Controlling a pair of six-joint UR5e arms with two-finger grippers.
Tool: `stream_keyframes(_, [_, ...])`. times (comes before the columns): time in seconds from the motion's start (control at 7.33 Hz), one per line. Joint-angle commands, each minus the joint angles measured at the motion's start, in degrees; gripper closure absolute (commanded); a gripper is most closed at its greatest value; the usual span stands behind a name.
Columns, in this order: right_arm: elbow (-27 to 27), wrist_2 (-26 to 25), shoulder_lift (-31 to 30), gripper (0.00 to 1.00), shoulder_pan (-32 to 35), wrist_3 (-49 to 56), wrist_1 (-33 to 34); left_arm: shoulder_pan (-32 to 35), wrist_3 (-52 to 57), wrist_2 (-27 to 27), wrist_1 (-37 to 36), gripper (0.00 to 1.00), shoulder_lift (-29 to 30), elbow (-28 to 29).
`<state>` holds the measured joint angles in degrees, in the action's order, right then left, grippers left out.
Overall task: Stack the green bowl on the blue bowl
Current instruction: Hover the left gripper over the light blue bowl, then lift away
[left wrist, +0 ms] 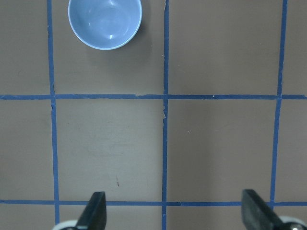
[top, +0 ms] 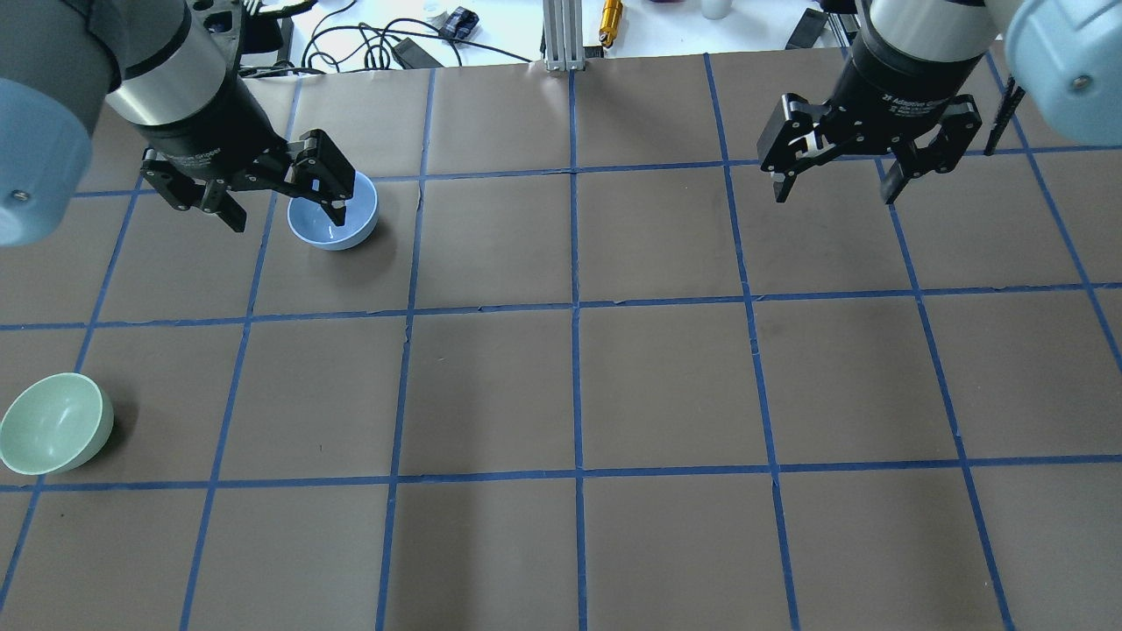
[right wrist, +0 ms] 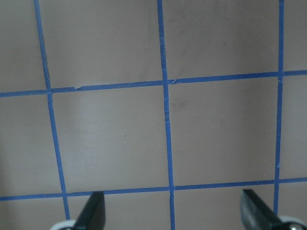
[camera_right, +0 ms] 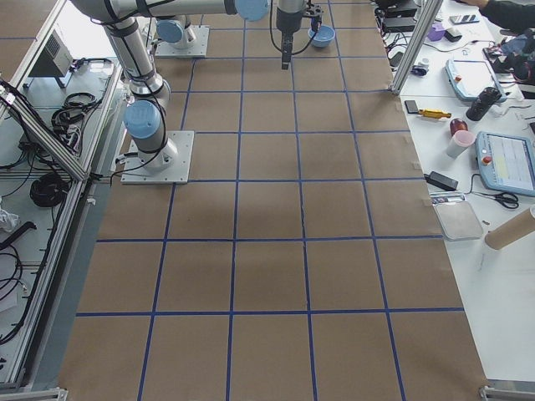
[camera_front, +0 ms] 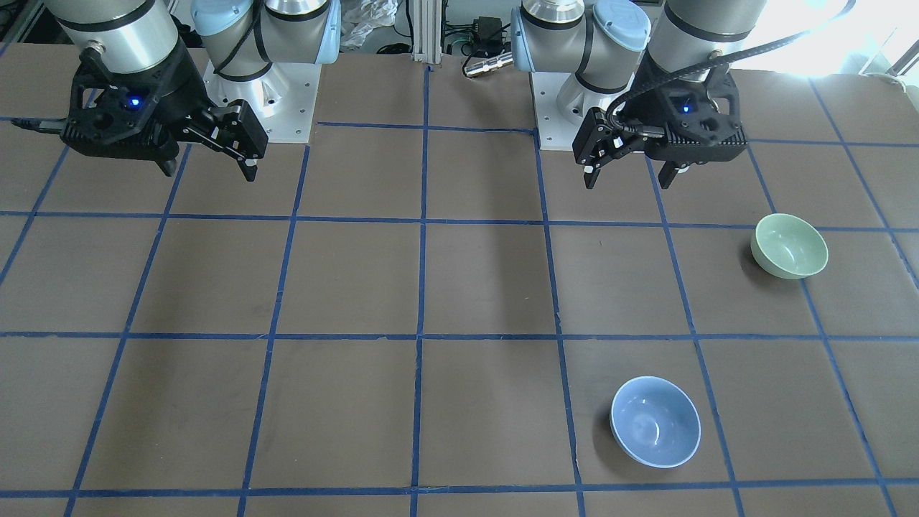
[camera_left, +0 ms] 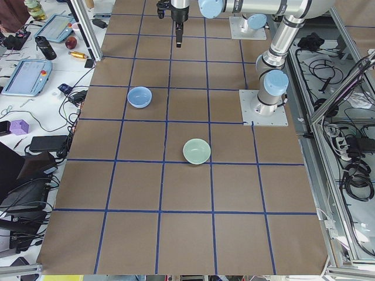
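The green bowl (camera_front: 789, 245) stands upright on the table on my left side, near my edge; it also shows in the overhead view (top: 54, 422) and the exterior left view (camera_left: 197, 151). The blue bowl (camera_front: 655, 421) stands upright further out, a good way from the green bowl (top: 337, 230) (camera_left: 139, 96). My left gripper (camera_front: 628, 179) (top: 287, 219) hangs open and empty above the table. Its wrist view shows the blue bowl (left wrist: 105, 21) ahead of the open fingers (left wrist: 96, 213). My right gripper (camera_front: 210, 172) (top: 834, 194) is open and empty, away from both bowls.
The table (top: 666, 386) is brown paper with a blue tape grid. The arm bases (camera_front: 266, 93) (camera_front: 567, 108) stand at my edge. Cables and small items (top: 412, 39) lie beyond the far edge. A side bench with tablets (camera_right: 501, 159) runs along the table's far side.
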<state>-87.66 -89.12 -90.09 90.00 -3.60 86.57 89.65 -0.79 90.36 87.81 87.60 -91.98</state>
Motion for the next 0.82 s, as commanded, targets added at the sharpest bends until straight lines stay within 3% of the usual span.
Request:
stream_keyframes(0.0, [-0.1, 0.0, 0.0, 0.00, 0.0, 0.0, 0.0, 0.0, 0.0, 0.0, 0.3, 0.00, -0.1, 0.0])
stream_keyframes(0.68, [0.0, 0.0, 0.0, 0.00, 0.0, 0.0, 0.0, -1.3, 0.7, 0.2, -0.5, 0.00, 1.6, 0.0])
